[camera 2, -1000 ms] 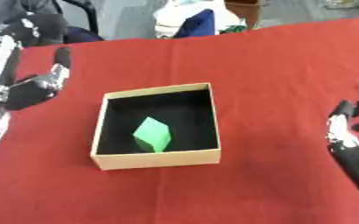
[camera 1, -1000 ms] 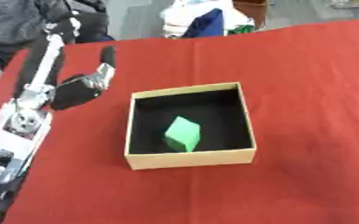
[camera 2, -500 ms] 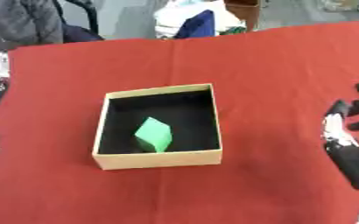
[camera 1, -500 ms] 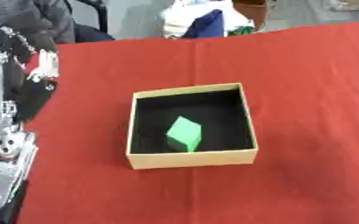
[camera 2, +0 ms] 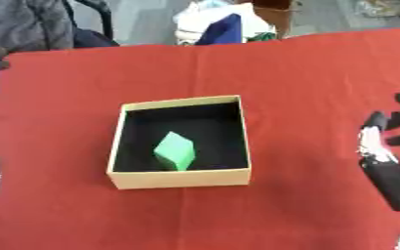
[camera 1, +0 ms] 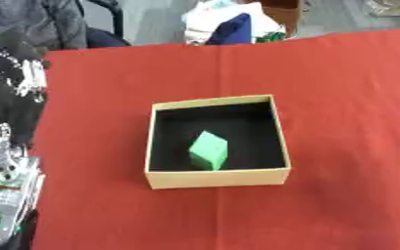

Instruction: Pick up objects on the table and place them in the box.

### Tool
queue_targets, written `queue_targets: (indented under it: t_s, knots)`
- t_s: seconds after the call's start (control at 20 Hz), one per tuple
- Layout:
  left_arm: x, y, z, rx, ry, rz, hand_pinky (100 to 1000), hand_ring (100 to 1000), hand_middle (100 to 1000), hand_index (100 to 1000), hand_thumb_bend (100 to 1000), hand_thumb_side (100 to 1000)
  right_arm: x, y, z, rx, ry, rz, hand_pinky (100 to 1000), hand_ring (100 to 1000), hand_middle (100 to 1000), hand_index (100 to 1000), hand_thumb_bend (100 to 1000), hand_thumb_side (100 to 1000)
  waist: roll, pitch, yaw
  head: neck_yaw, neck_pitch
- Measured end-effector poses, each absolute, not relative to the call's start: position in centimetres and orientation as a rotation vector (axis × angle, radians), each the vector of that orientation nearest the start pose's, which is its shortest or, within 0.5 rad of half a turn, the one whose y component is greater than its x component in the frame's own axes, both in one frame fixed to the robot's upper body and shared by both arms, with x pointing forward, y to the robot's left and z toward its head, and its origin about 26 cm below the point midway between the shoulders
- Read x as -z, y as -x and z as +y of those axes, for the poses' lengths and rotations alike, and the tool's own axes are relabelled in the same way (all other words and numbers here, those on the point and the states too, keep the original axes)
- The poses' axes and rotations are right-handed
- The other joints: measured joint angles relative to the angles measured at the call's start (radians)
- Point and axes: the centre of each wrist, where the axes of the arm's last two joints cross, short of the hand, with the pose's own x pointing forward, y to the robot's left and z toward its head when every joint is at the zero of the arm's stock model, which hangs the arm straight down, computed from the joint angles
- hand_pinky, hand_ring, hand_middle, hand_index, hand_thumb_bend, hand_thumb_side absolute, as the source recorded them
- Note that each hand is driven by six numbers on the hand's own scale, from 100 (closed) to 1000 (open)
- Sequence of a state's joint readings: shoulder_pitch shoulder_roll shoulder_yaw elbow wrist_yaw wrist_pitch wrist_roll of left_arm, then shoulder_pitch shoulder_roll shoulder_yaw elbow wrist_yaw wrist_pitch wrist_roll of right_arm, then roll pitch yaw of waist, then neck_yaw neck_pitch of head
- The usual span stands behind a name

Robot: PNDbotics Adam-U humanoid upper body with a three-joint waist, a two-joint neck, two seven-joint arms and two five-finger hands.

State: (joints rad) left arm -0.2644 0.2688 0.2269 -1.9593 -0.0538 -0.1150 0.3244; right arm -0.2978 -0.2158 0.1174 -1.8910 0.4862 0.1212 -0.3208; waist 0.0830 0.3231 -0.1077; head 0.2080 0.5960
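A tan cardboard box [camera 1: 216, 178] with a black inside stands in the middle of the red table. One green block [camera 1: 209, 150] lies tilted on its floor, towards the front. My left hand [camera 1: 15, 83] is a dark blur at the left edge, well clear of the box, with its silver forearm [camera 1: 5, 195] below it. My right hand [camera 2: 383, 146] rests at the right edge of the right eye view, fingers straight and holding nothing, apart from the box.
The red cloth [camera 1: 331, 73] covers the whole table. Beyond its far edge lie a white and blue bundle [camera 1: 233, 27] and a dark chair; someone in a grey sleeve [camera 1: 32, 19] sits at the far left corner.
My left arm has pulled back from beside the box's left wall to the left edge. The green block stays in the box. The right hand has hardly moved.
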Motion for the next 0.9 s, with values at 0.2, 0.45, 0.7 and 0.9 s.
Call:
queue_targets:
  t_s: [0.2, 0.45, 0.7, 0.9]
  knots:
    - [-19.05, -29.72, 31.32, -0.206, -0.547, -2.367, 669, 678, 645, 804, 100, 481, -15.94, -31.32, -21.69, -0.267, 0.723, -2.134, 535, 761, 501, 835, 100, 526, -0.005, -0.002, 0.003, 0.0, 0.0]
    - [-19.06, -29.71, 31.31, -0.207, -0.546, -2.368, 667, 675, 643, 803, 100, 484, -15.93, -31.31, -21.69, -0.268, 0.723, -2.133, 535, 761, 501, 835, 100, 524, -0.007, -0.002, 0.004, 0.0, 0.0]
    - [-18.95, -29.73, 31.18, -0.212, -0.539, -2.368, 667, 674, 641, 802, 100, 484, -15.93, -31.31, -21.69, -0.269, 0.722, -2.132, 535, 761, 501, 835, 100, 523, -0.011, -0.002, 0.005, -0.003, 0.001]
    - [-19.03, -29.67, 31.14, -0.212, -0.538, -2.372, 667, 673, 641, 802, 100, 481, -15.93, -31.31, -21.69, -0.27, 0.722, -2.13, 535, 762, 501, 835, 100, 519, -0.011, -0.002, 0.005, -0.004, 0.001]
